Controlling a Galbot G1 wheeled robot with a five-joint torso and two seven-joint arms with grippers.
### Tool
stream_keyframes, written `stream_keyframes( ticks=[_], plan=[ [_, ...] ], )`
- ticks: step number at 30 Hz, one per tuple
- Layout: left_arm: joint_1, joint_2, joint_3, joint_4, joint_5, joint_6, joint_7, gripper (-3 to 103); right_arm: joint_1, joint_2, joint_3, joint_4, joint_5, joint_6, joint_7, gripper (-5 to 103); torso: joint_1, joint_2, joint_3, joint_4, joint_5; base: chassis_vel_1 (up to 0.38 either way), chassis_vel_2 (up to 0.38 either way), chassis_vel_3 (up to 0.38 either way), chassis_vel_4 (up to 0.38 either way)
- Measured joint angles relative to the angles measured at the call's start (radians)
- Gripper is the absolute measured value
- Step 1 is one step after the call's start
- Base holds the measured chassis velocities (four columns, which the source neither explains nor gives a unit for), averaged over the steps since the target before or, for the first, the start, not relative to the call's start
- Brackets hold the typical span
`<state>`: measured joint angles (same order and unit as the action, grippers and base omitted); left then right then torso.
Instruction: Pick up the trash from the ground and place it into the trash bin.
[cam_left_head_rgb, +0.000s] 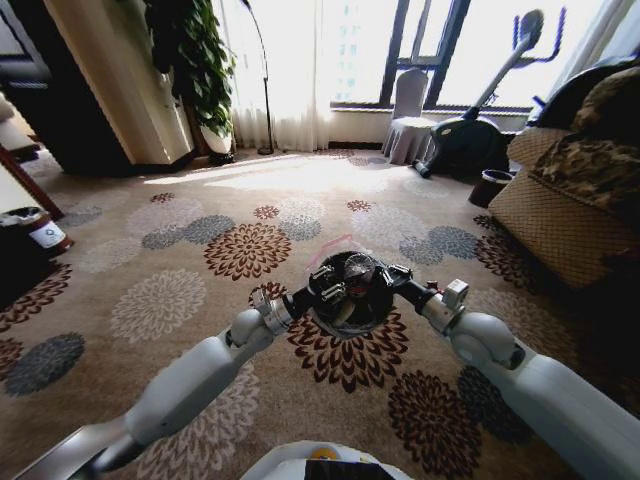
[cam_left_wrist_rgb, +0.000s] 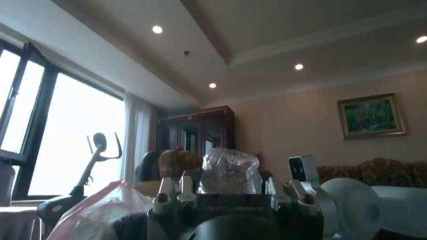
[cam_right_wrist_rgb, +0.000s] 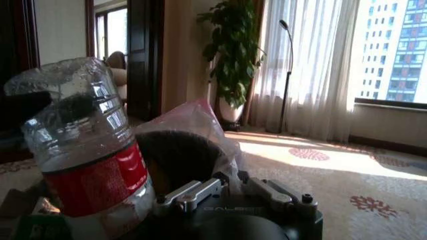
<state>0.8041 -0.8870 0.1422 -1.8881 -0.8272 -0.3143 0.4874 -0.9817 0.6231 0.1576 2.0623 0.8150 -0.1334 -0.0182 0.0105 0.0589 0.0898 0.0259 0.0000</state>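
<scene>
over the trash bin (cam_left_head_rgb: 350, 295), both arms meet at its mouth: left gripper (cam_left_head_rgb: 322, 285) at the near-left rim, right gripper (cam_left_head_rgb: 392, 275) at the right rim. cannot tell the left's state. the right one is shut, not holding the clear bottle (cam_right_wrist_rgb: 83, 150), which stands upright just beside the bin's pinkish bag liner (cam_right_wrist_rgb: 193, 117) in the right wrist view; in the left wrist view the same bottle (cam_left_wrist_rgb: 230, 170) pokes up behind the gripper body.

handling, my read: bottle is empty-looking thin plastic with a red label, so light, crushable, slick. grip mid-body at the label band, moderate squeeze, or it buckles and pops out. liner is floppy film and could snag a finger on release. bin is small and light, likely to tip if bumped.

count: one bottle, one bin, one liner. beyond the bin, bare carpet, no other litter i can make out. far behind the bin: one potted plant (cam_left_head_rgb: 195, 60), one exercise bike (cam_left_head_rgb: 475, 125), one small dark pot (cam_left_head_rgb: 490, 187).
</scene>
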Motion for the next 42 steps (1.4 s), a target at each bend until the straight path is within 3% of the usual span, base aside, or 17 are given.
stream_keyframes(
  ticks=[1,5,7,10,12,14,23,28,33,39,42],
  plan=[
    [0.011,0.007,-0.008,-0.011,0.001,-0.004,0.001,53,0.001,0.004,-0.001,-0.004,-0.003,0.0,0.0,0,0.0,0.0,0.0,0.0,0.0,0.0,0.0,0.0,0.0],
    [0.058,0.026,-0.037,-0.044,0.007,-0.014,0.006,70,-0.001,0.016,-0.006,-0.011,0.013,-0.005,0.0,0,0.0,0.0,0.0,0.0,-0.0001,0.0,0.0,0.0,0.0],
    [0.078,0.031,-0.048,-0.043,0.055,-0.019,0.0,81,-0.004,0.018,-0.006,-0.006,0.043,-0.015,0.0,0,0.0,0.0,0.0,0.0001,0.0,0.0,0.0,0.0,0.0],
    [0.083,0.029,-0.057,-0.033,0.087,-0.023,-0.001,86,-0.007,0.018,-0.006,0.002,0.063,-0.024,0.0,0,0.0,0.0,0.0,-0.0002,-0.0002,0.0,0.0,0.0,0.0],
    [0.086,0.023,-0.078,-0.055,0.074,-0.016,-0.019,96,-0.01,0.016,-0.002,0.014,0.095,-0.051,0.0,0,0.0,0.0,0.0,0.0,-0.0002,0.0,0.0,0.0,0.0],
    [0.086,0.021,-0.087,-0.066,0.067,-0.009,-0.025,98,-0.014,0.014,0.003,0.017,0.111,-0.067,0.0,0,0.0,0.0,0.0,0.0,-0.0001,0.0,0.0,0.0,0.0],
    [0.102,0.017,-0.092,-0.105,0.081,0.005,-0.031,100,-0.011,-0.002,0.002,0.026,0.126,-0.085,0.0,0,0.0,0.0,0.0,0.0,0.0,0.0,0.0,0.0,0.0],
    [0.129,0.034,-0.123,-0.146,0.11,-0.004,0.001,100,0.031,0.0,-0.033,0.002,0.141,-0.092,0.0,0,0.0,0.0,0.0,-0.0003,0.0001,0.0,0.0,0.0,0.0],
    [0.153,0.061,-0.132,-0.14,0.217,-0.039,0.054,100,0.093,0.024,-0.09,-0.032,0.162,-0.096,0.0,0,0.0,0.0,0.0,0.0003,-0.0002,0.0,0.0,0.0,0.0],
    [0.133,0.076,-0.1,-0.11,0.29,-0.033,0.049,100,0.107,0.042,-0.113,-0.034,0.161,-0.086,0.0,0,0.0,0.0,0.0,-0.0002,0.0,0.0,0.0,0.0,0.0],
    [0.104,0.08,-0.078,-0.095,0.339,-0.015,0.016,100,0.104,0.041,-0.113,-0.03,0.158,-0.07,0.0,0,0.0,0.0,0.0,-0.0002,-0.0003,0.0,0.0,0.0,0.0]
  ],
)
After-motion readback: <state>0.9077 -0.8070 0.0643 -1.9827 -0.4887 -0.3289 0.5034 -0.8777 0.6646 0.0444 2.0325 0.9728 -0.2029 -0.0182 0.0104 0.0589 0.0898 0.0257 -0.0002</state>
